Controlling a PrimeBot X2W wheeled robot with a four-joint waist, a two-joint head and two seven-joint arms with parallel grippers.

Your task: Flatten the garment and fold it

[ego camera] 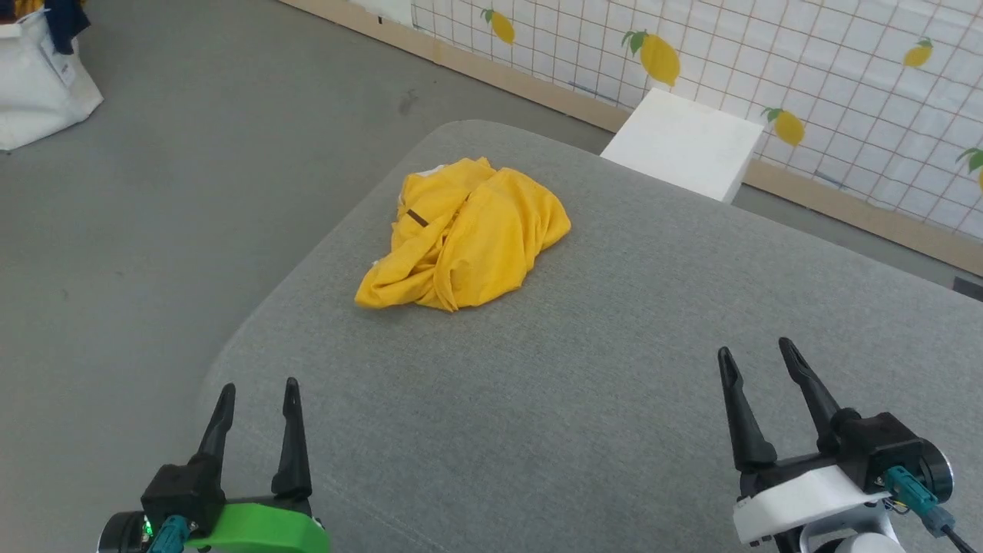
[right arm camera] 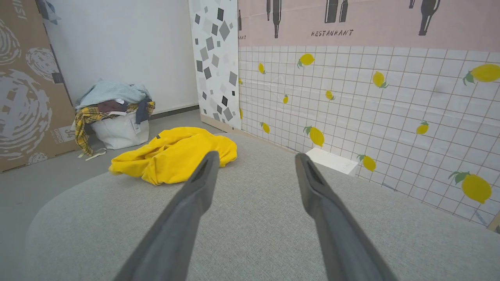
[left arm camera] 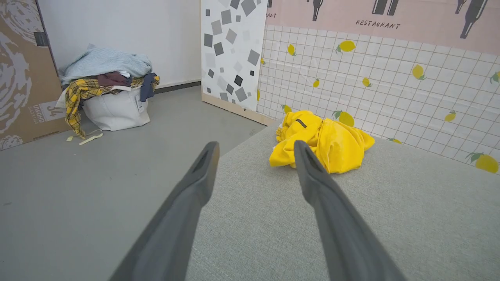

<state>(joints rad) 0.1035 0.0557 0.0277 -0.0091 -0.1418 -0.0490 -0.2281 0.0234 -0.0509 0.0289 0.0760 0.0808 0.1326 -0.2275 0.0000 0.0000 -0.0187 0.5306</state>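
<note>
Left gripper [ego camera: 259, 385]: jaws wide, empty, over the near table edge. Garment [ego camera: 465, 236]: crumpled heap on the grey table [ego camera: 614, 346], ahead and to its right, long axis near-left to far-right. Right gripper [ego camera: 754, 348]: wide, empty, farther off.

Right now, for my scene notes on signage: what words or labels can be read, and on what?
"RESTAURANT": on the pink wall banner.
Print on the cardboard panel: too blurred to read.
Tag on the white bag: too small to read.
The garment: no lettering visible.
</note>
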